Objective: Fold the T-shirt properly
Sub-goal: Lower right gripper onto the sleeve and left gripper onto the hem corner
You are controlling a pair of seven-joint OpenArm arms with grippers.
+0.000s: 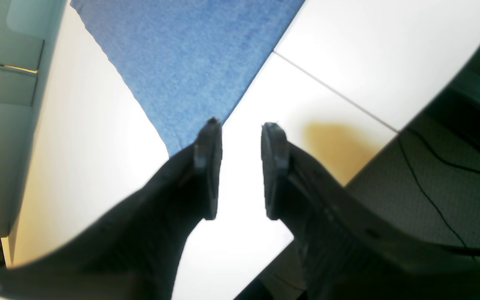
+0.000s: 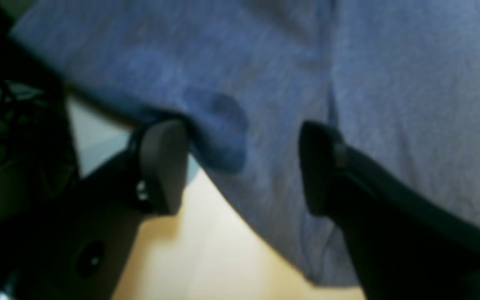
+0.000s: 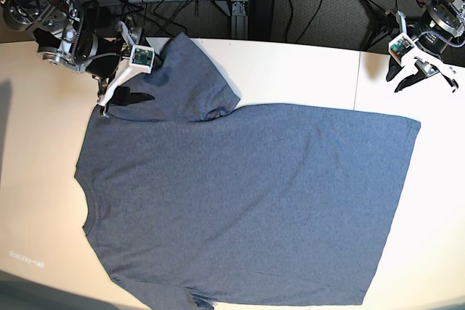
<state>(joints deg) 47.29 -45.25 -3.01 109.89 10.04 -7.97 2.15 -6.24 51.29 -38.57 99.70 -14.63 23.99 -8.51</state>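
The T-shirt (image 3: pixel 247 201) lies spread flat, plain side up, across the white table (image 3: pixel 305 70), ready for folding. At ten o'clock the right gripper (image 3: pixel 105 103), jaws spread, straddles the soft heathered sleeve. At two o'clock the left gripper (image 3: pixel 414 74) hovers part open near the hem corner.
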